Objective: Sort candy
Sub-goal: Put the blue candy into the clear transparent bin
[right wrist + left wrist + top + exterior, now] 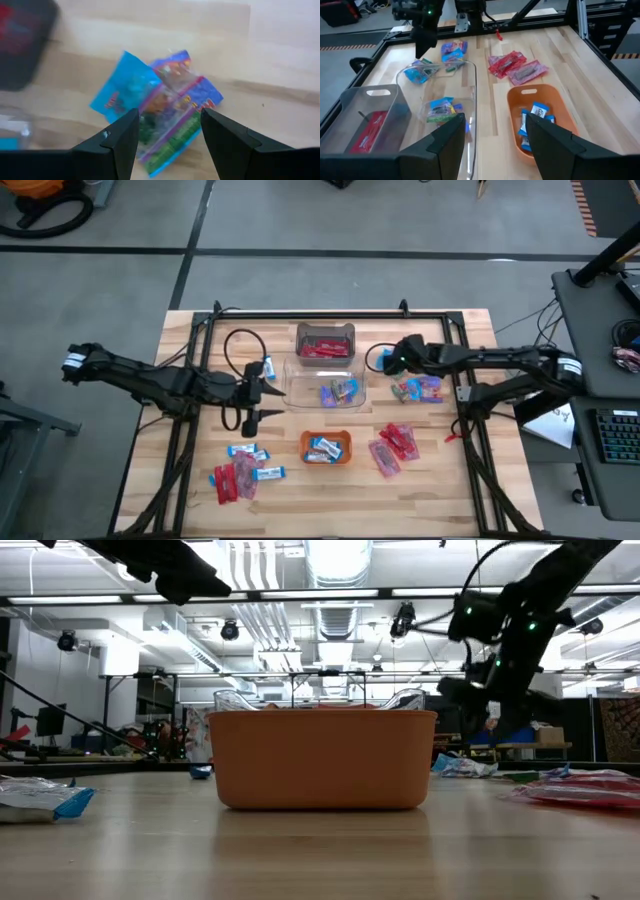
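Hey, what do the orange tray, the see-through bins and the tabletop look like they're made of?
Orange tray: likely matte moulded plastic, opaque with rounded corners. Bins: clear glossy plastic; candy shows through the walls. Tabletop: pale wood in joined strips with visible grain, apparently butcher-block.

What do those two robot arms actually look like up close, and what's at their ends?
Both are slim, dark, jointed arms with a white band near the base. The left arm has a black cable looping beside its wrist; the right arm shows small green lights near its end. Each ends in a tool, left tool and right tool, with two flat, dark, angular fingers.
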Controlling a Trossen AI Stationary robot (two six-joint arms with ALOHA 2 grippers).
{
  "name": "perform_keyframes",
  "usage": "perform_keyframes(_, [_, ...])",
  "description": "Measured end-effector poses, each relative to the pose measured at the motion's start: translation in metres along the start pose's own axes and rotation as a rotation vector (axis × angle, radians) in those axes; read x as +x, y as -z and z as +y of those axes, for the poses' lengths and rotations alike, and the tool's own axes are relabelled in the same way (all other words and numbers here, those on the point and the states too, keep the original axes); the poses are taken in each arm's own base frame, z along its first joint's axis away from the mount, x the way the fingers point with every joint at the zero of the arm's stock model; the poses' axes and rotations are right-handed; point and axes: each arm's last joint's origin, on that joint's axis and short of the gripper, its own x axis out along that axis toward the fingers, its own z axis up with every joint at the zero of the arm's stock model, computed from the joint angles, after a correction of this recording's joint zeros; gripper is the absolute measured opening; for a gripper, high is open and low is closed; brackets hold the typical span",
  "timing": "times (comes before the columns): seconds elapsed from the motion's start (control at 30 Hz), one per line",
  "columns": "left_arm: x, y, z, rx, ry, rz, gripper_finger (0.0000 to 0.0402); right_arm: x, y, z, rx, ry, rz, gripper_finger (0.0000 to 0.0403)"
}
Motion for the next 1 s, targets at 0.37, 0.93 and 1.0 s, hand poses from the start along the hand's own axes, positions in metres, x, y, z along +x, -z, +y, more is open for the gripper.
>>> perform_keyframes(0.37, [0.007, 0.002, 0.001, -0.001, -0.01, 0.021, 0.0191, 0.029, 0.006, -0.003, -0.012, 0.078, 0.122, 0.0203])
perform_keyframes(0.93, [0.017, 0.006, 0.006, 0.003, -0.04, 0.055, 0.0191, 0.045, 0.01, 0.001, -0.044, 0.108, 0.125, 0.0048])
perform_keyframes(1.0, [0.016, 0.006, 0.006, 0.003, -0.04, 0.053, 0.0191, 0.043, 0.01, 0.001, -0.045, 0.102, 0.124, 0.002])
